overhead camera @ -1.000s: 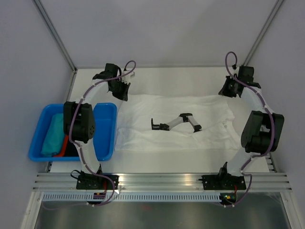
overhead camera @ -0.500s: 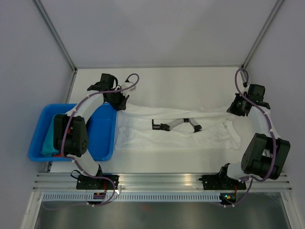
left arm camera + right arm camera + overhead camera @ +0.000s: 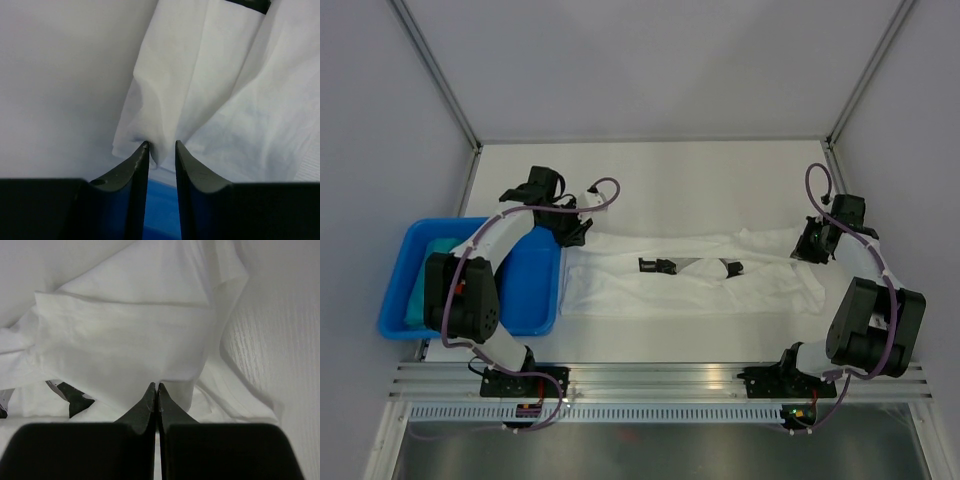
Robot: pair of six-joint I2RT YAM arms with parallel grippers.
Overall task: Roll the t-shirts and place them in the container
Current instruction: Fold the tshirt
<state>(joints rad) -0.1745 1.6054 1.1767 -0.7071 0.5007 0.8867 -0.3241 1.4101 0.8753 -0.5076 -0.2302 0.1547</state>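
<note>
You have drawn the far edge of the white t-shirt [image 3: 690, 285] toward you, so it lies as a narrow folded band across the desk [image 3: 670, 180]. Your left end effector [image 3: 161, 146] has just parted slightly, with the cloth loose at its tips. Your right end effector [image 3: 157, 386] stays pinched on the cloth. The first fold looks done.

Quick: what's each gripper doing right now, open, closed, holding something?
Left gripper: open a little, edge of the white t-shirt between its fingers.
Right gripper: closed, pinching the white t-shirt.
</note>
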